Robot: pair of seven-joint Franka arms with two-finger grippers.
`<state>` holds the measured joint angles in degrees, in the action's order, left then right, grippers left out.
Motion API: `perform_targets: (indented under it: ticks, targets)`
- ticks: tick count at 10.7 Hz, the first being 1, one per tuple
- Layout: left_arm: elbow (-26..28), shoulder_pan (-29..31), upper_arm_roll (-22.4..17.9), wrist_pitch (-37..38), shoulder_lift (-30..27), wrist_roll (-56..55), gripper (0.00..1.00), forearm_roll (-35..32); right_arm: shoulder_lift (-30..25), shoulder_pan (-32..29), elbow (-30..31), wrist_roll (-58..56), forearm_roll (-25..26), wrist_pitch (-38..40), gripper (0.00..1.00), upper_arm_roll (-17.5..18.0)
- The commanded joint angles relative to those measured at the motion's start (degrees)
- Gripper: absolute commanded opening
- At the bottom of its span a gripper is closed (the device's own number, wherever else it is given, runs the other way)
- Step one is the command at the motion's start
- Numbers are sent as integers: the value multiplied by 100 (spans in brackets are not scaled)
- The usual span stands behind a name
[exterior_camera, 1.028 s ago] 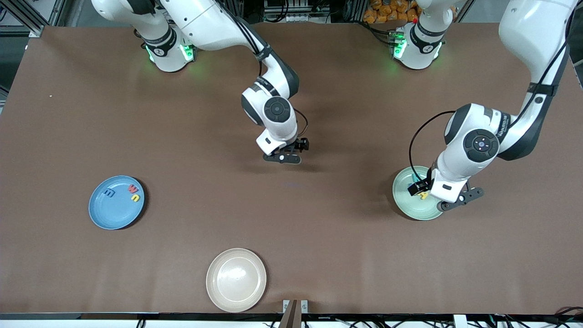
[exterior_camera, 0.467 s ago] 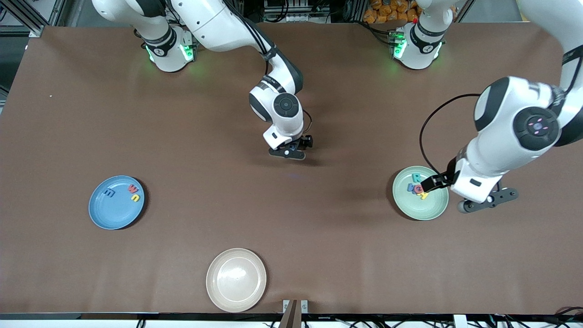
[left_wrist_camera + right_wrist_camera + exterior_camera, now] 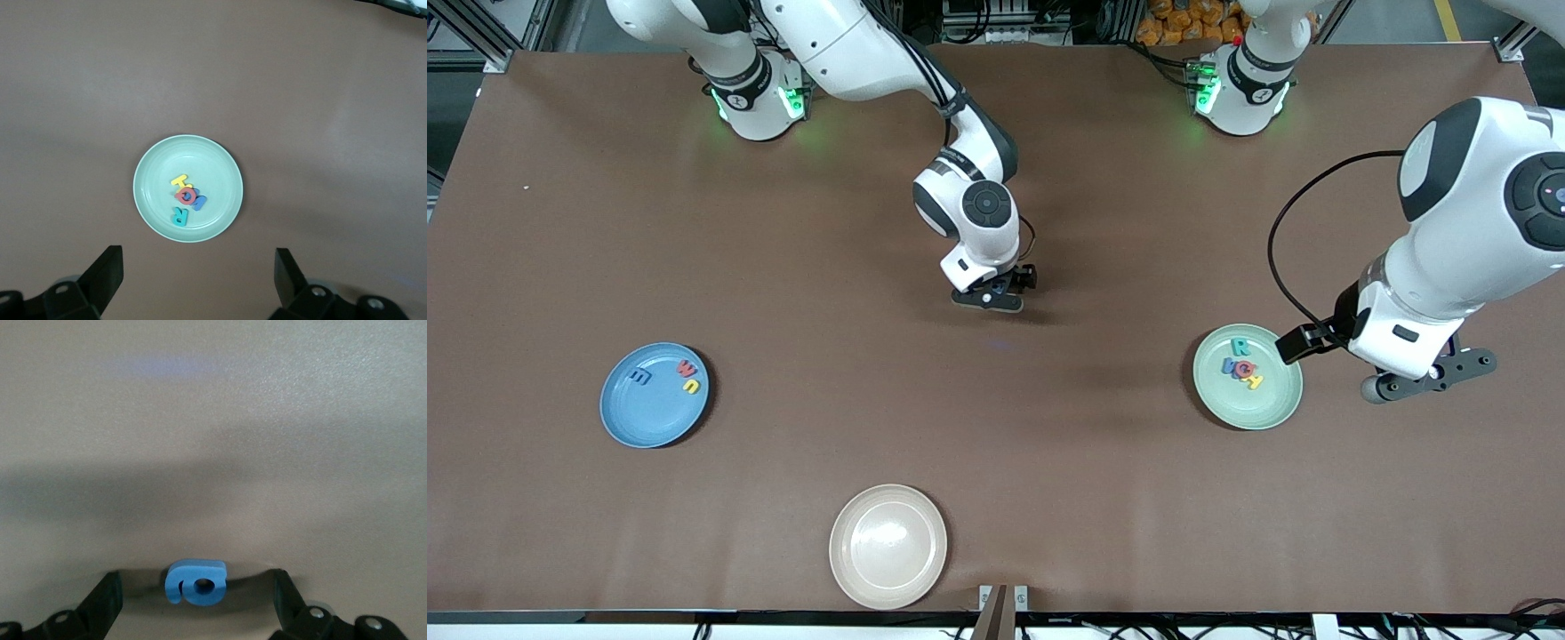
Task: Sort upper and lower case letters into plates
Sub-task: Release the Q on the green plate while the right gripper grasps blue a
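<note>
R gripper (image 3: 197, 600) fingers spread wide, low at mid-table w/ a blue letter (image 3: 196, 583) lying on the table (image 3: 1049, 462) between them, untouched. L gripper (image 3: 197, 280) also open, up over bare table beside the mint plate (image 3: 1272, 409), which holds 4 letters; blue plate (image 3: 640, 422) holds 3.

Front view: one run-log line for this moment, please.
left gripper: open, beside mint plate | right gripper: open, around blue letter | blue plate: three letters
</note>
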<state>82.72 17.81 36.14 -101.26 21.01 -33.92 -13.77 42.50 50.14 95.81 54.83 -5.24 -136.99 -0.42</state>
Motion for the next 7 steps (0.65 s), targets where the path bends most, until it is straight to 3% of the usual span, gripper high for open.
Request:
perform_targets:
  ticks: [1,2,5,7]
  targets:
    - [-19,-58,-72,124,-385,244,100,234,-40,40,-1,186,129,-21,44,-28]
    - [-10,-119,-255,176,-517,611,100,243,-40,22,-10,317,129,-47,7,-28]
    - [-2,-1259,-1668,448,-869,1324,100,541,-48,31,-10,380,129,-38,3,-28]
    - [103,-1315,-2075,510,-1176,2226,100,884,-101,5,-36,354,129,5,3,-19]
